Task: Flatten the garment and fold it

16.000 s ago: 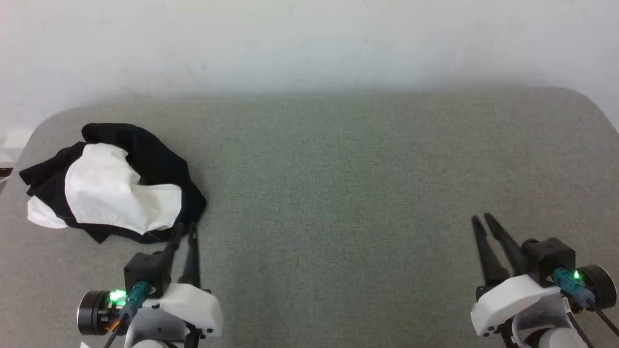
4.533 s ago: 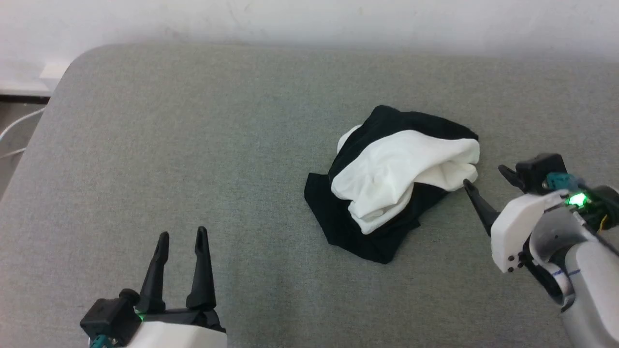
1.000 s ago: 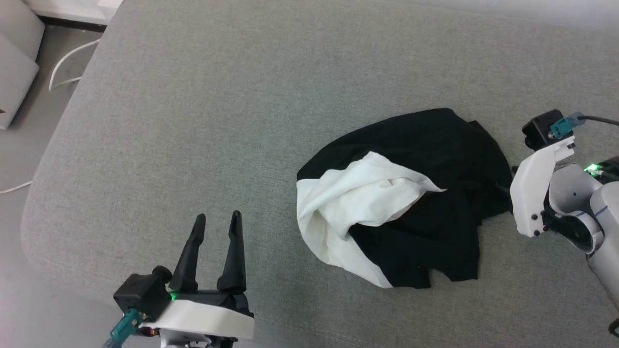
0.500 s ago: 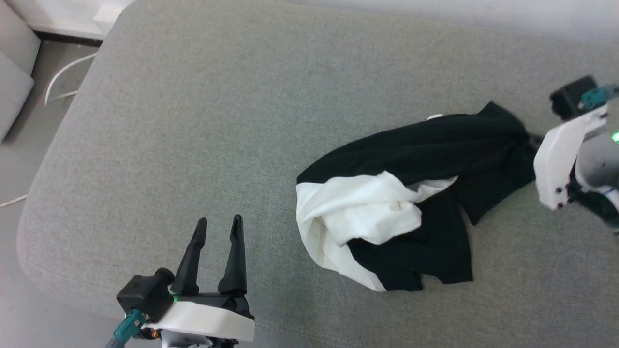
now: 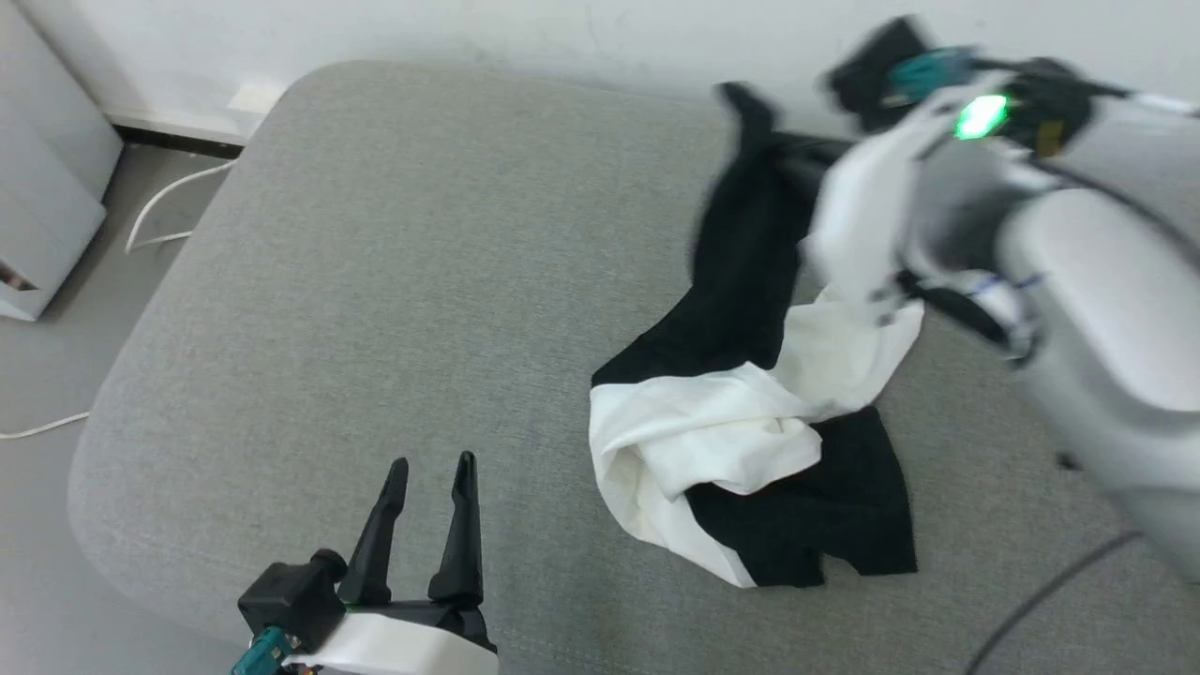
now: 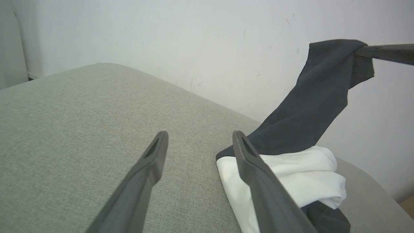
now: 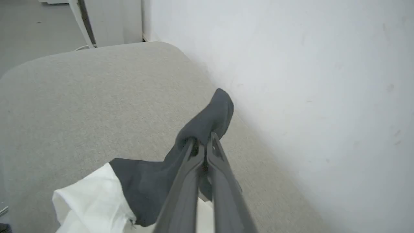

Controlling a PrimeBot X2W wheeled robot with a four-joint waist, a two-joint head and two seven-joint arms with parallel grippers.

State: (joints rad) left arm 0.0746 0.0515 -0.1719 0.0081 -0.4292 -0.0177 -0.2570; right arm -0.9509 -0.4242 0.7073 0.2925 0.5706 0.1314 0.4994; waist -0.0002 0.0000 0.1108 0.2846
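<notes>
Clearly, my right wrist view settles what the blurred head view cannot: the right tool (image 7: 202, 142) is clenched on a black end of the one garment (image 5: 741, 422), raised at upper right. The rest lies heaped centre-right on the grey padded surface (image 5: 375, 281). Of my two tools, the left tool (image 5: 433, 469) sits released at lower left.

The right pincer (image 7: 203, 144) is clamped shut on a black sleeve of the garment (image 5: 712, 431). Its pale forearm (image 5: 1106, 309) is held above the garment and looks blurred. The left pincer (image 5: 431, 466) hangs well left of the garment, fingers spread apart, holding nothing.
</notes>
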